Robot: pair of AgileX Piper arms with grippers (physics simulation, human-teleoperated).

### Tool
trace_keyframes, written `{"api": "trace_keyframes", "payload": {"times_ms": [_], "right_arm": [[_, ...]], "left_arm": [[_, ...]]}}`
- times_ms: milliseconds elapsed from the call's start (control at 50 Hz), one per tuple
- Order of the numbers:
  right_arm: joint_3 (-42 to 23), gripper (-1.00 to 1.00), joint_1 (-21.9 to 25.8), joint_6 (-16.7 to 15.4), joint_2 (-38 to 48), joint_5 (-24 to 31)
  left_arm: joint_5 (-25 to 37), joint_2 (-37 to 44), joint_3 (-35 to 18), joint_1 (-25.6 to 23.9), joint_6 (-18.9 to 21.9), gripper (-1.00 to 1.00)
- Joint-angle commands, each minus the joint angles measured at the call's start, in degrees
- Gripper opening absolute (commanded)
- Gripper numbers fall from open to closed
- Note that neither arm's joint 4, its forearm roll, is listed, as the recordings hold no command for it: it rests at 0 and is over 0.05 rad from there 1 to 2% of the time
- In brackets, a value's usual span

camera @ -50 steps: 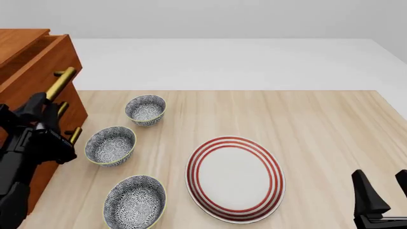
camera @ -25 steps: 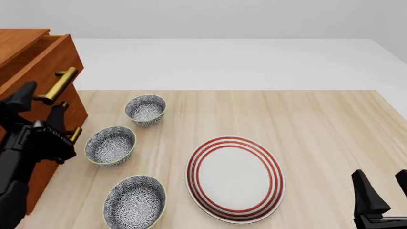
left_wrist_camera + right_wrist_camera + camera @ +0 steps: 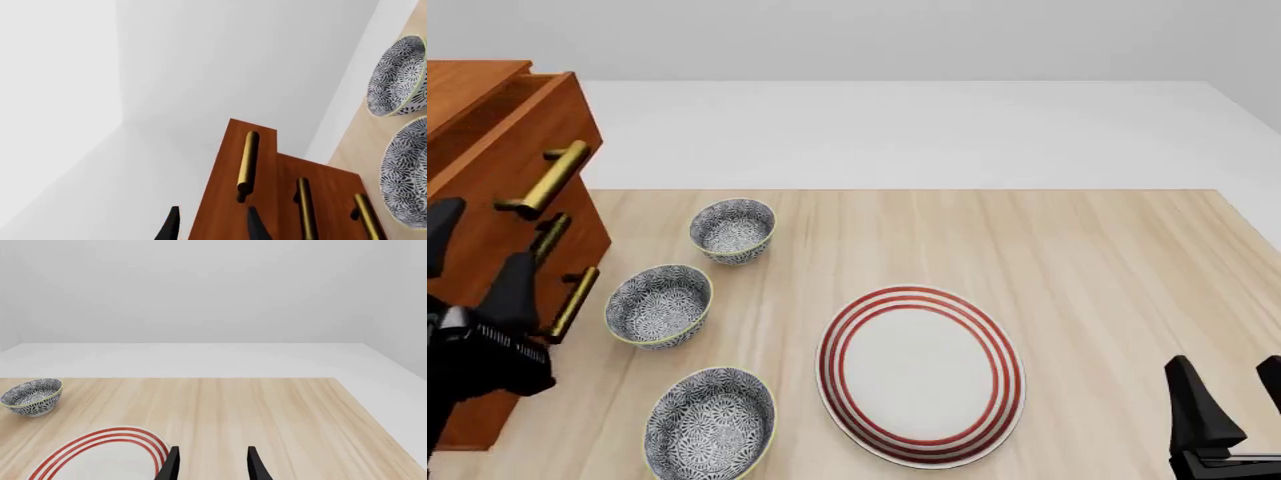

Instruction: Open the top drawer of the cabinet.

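The reddish-brown cabinet [image 3: 461, 80] stands at the table's left edge. Its top drawer [image 3: 521, 150] sticks out past the two lower drawers, and its plain wood inside shows. The drawer's brass handle [image 3: 547, 178] is free. My left gripper [image 3: 478, 258] is open and empty, nearer and lower than that handle and apart from it. In the left wrist view the left gripper [image 3: 212, 227] faces the top drawer front [image 3: 220, 190] and its handle [image 3: 248, 160]. My right gripper [image 3: 1234, 400] is open and empty at the near right, also in its wrist view [image 3: 212, 462].
Three patterned bowls [image 3: 733, 229] [image 3: 659, 304] [image 3: 710, 422] lie in a row beside the cabinet. A red-ringed white plate [image 3: 921, 375] lies at the table's middle front. The two lower drawers' handles [image 3: 570, 300] are shut flush below.
My left gripper has opened off the top drawer's handle and drawn back and down toward the near edge. The drawer stays pulled out. The right arm has not moved.
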Motion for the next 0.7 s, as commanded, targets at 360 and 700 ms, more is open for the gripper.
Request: {"api": "trace_keyframes", "payload": {"times_ms": [360,700], "right_arm": [[0.0,1.0,0.0,0.0,0.0,0.0],[0.0,1.0,0.0,0.0,0.0,0.0]], "left_arm": [[37.4,-29.4,-14.9,-4.8,-12.0,1.0],[56.4,-21.4,-38.6,-5.2,-37.0,1.0]]}}
